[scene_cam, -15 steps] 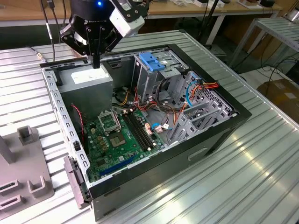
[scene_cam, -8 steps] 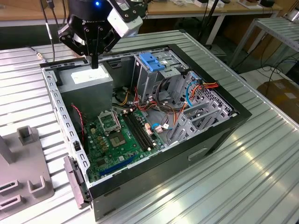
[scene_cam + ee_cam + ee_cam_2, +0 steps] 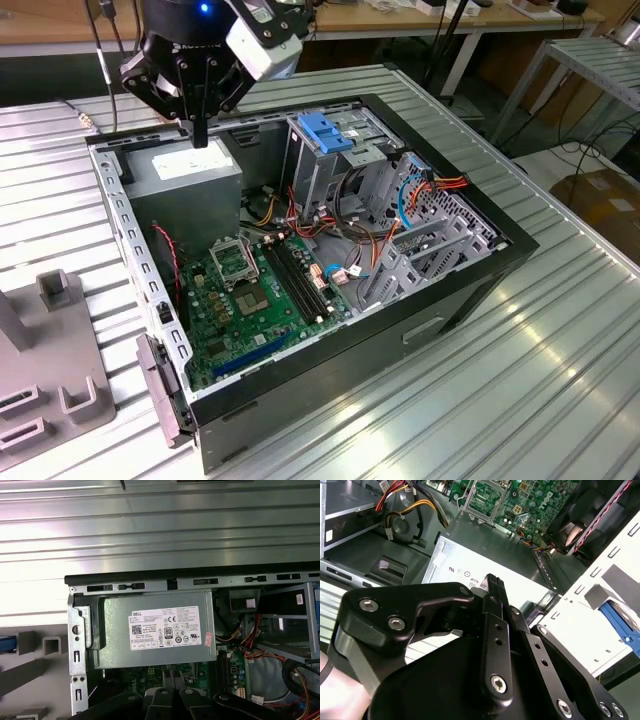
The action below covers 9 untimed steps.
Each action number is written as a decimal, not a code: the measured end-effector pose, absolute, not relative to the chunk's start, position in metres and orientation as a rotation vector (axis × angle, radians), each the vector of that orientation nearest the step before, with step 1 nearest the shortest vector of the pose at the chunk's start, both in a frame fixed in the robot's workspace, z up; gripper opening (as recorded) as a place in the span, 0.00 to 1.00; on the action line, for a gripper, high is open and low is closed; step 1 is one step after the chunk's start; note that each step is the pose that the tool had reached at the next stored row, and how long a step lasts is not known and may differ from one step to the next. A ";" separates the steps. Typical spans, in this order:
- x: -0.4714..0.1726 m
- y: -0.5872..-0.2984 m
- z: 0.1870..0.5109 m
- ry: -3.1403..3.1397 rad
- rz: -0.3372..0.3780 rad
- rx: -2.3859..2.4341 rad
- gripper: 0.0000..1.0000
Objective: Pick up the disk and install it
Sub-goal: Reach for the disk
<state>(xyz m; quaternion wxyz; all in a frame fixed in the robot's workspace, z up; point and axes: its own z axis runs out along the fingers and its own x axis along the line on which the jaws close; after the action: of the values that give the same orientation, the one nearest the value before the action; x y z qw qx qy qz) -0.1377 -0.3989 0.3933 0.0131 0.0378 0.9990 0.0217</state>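
Fingers (image 3: 200, 130) are pinched together holding nothing above the power supply (image 3: 190, 175), and the disk (image 3: 7, 645) looks like that blue sliver by the grey holder (image 3: 60, 390) on the bench (image 3: 500, 390), so nothing's installed yet, I reckon.

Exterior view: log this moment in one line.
tool: shut, holding nothing | position: above the power supply | setting: open computer case on a ribbed metal table
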 end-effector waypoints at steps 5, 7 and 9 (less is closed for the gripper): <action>-0.139 -0.399 0.393 3.112 0.068 0.118 0.10; -0.141 -0.399 0.393 3.112 0.068 0.118 0.10; -0.142 -0.399 0.393 3.113 0.068 0.118 0.10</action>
<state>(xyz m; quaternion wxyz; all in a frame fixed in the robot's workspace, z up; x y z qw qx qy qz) -0.1421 -0.3989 0.3933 0.0130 0.0379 0.9990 0.0217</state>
